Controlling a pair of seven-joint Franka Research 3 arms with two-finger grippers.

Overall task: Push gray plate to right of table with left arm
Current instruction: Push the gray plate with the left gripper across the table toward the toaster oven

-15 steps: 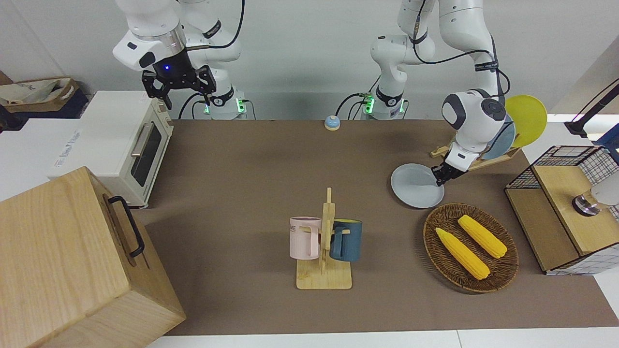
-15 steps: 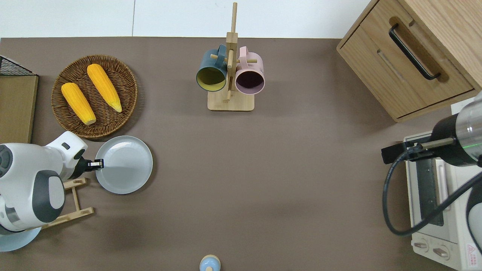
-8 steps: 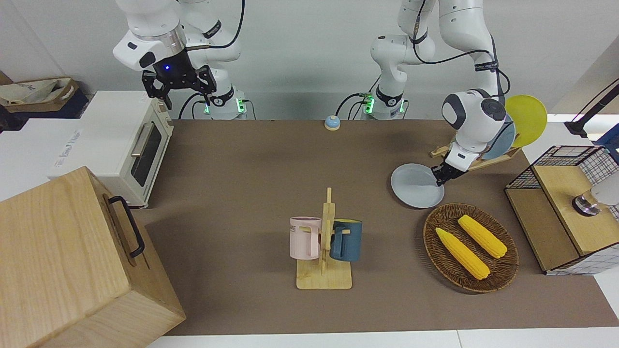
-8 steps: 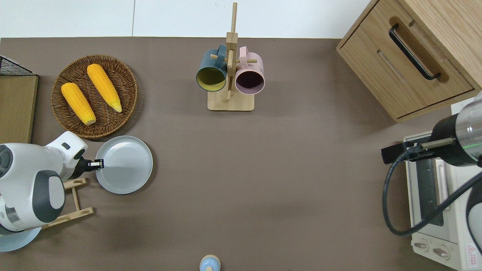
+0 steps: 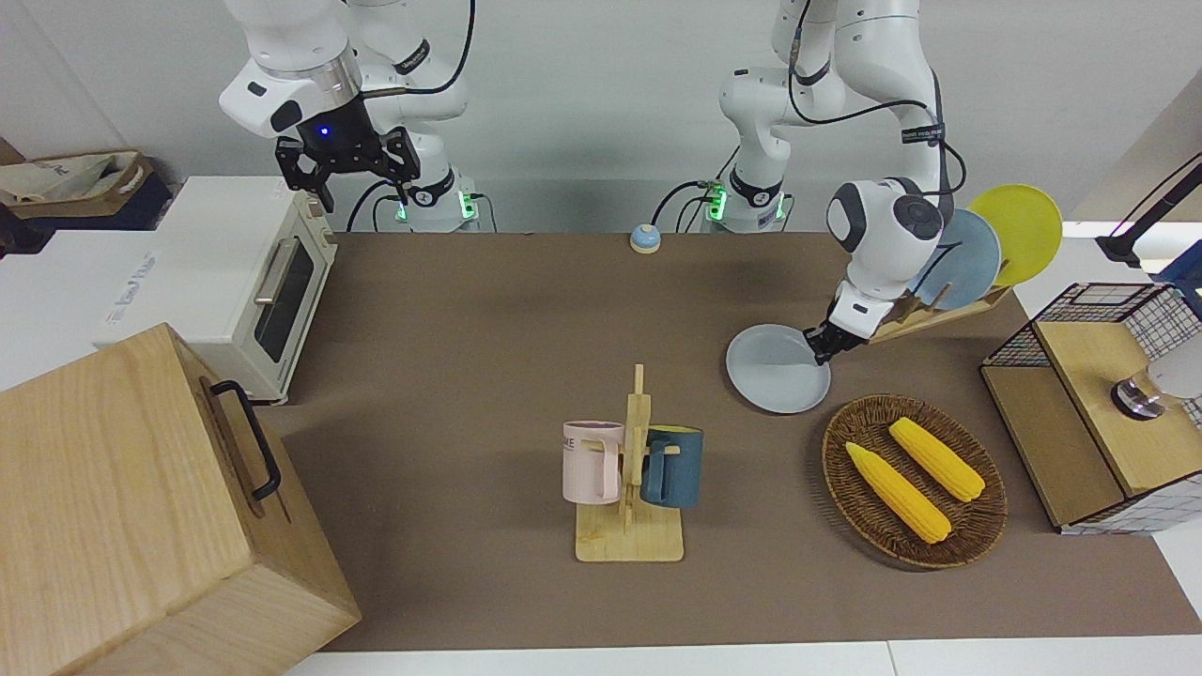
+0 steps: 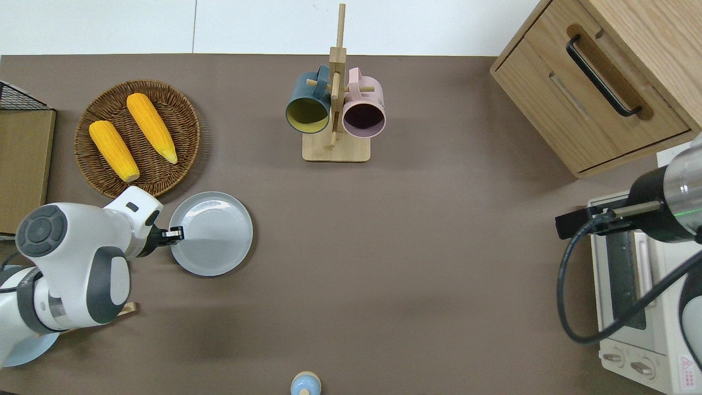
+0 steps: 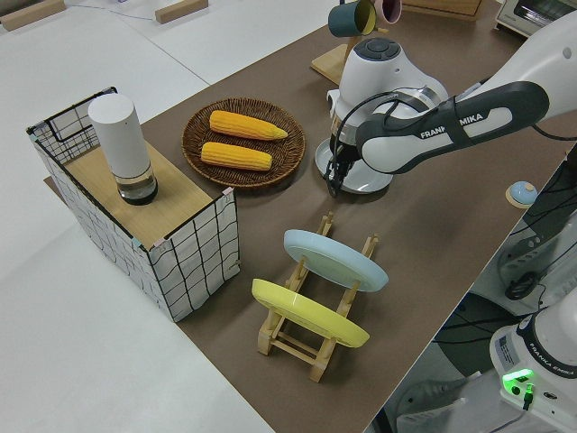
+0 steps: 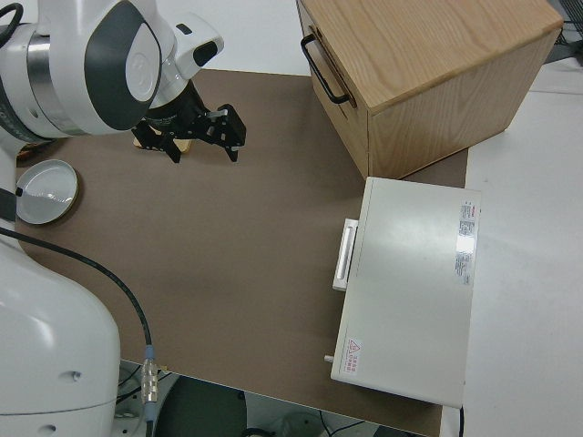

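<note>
The gray plate (image 5: 775,380) lies flat on the brown table (image 5: 470,319), beside the wicker tray and nearer to the robots than it. It also shows in the overhead view (image 6: 216,236), the left side view (image 7: 371,183) and the right side view (image 8: 46,193). My left gripper (image 5: 819,345) is low at the table, shut, and its tip touches the plate's rim on the side toward the left arm's end; it also shows in the overhead view (image 6: 175,235). My right gripper (image 5: 347,174) is open, empty and parked.
A wicker tray (image 5: 916,554) holds two corn cobs. A mug rack (image 5: 629,469) with a pink and a blue mug stands mid-table. A dish rack holds a sky-blue plate (image 5: 967,258) and a yellow plate (image 5: 1019,230). A wooden cabinet (image 5: 122,507) and toaster oven (image 5: 235,272) stand at the right arm's end.
My left gripper has moved toward the right arm's end of the table, and the gray plate has slid that way with it. The right arm has not moved.
</note>
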